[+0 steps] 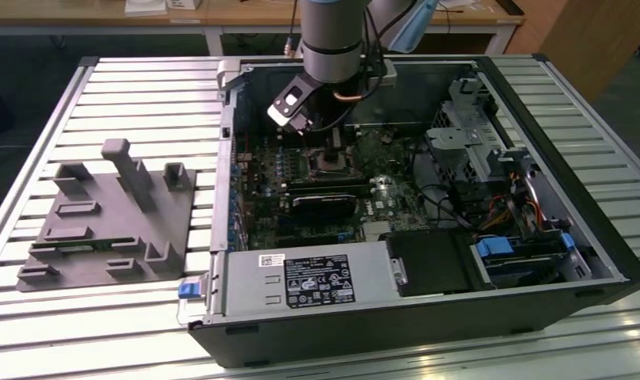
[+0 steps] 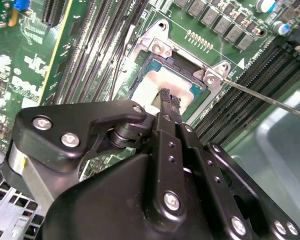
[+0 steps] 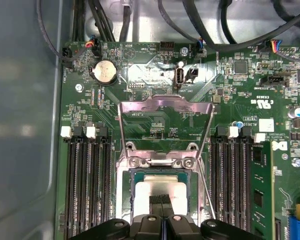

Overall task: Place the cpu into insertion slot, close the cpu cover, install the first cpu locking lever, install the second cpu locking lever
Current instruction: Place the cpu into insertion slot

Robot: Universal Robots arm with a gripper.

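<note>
1. At the exterior view's left, a grey moulded fixture (image 1: 108, 214) lies flat on the slatted table (image 1: 140, 87).
2. Just beside it, toward the exterior view's right, the open computer case (image 1: 405, 332) lies on its side with the green board facing up. A labelled power supply (image 1: 314, 281) sits along its near wall.
3. The arm reaches down into the case. The gripper (image 1: 334, 149) hangs directly above the insertion slot (image 1: 331, 164).
4. In both wrist views the fingers of the gripper (image 2: 167, 96) (image 3: 160, 199) are drawn together into a narrow tip with nothing between them. The tip sits over the middle of the cpu (image 2: 151, 86). It may be touching the metal top, but contact cannot be confirmed.
5. The cpu (image 3: 145, 192) lies flat inside the insertion slot (image 2: 159, 47), with its silver-grey top up.
6. The cpu cover (image 3: 165, 103) is swung open and clear of the slot, and green board shows through its window.
7. A thin locking lever (image 2: 270, 101) stands free, angled away from a corner of the slot.
8. Long black memory slots (image 3: 85, 185) run on both sides of the slot.
9. At the exterior view's right, a metal drive cage (image 1: 468, 134) and cables with blue connectors (image 1: 505, 245) occupy the case.
</note>
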